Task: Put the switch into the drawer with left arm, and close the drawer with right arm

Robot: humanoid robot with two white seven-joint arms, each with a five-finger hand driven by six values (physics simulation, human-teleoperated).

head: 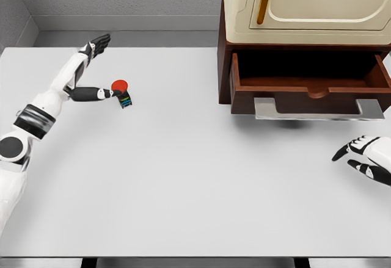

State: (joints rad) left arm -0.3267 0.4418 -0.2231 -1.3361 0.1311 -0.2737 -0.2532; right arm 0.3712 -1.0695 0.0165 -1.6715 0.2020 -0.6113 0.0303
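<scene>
The switch (123, 93), a red round button on a small black, blue and green body, stands on the white table (183, 176) at the left. My left hand (101, 66) is spread open just left of it. The fingers (99, 42) point away toward the back wall, and the thumb (91, 94) lies along the table with its tip at the switch's left side. The brown wooden drawer (308, 88) is pulled open at the upper right, with a dark inside and a flat metal handle (317, 109) in front. My right hand (360, 158) hovers open at the right edge, below the drawer.
The drawer belongs to a brown cabinet (225, 66) with a cream-coloured appliance (305, 5) on top. A grey wall runs behind the table. The table's front edge lies along the bottom of the view.
</scene>
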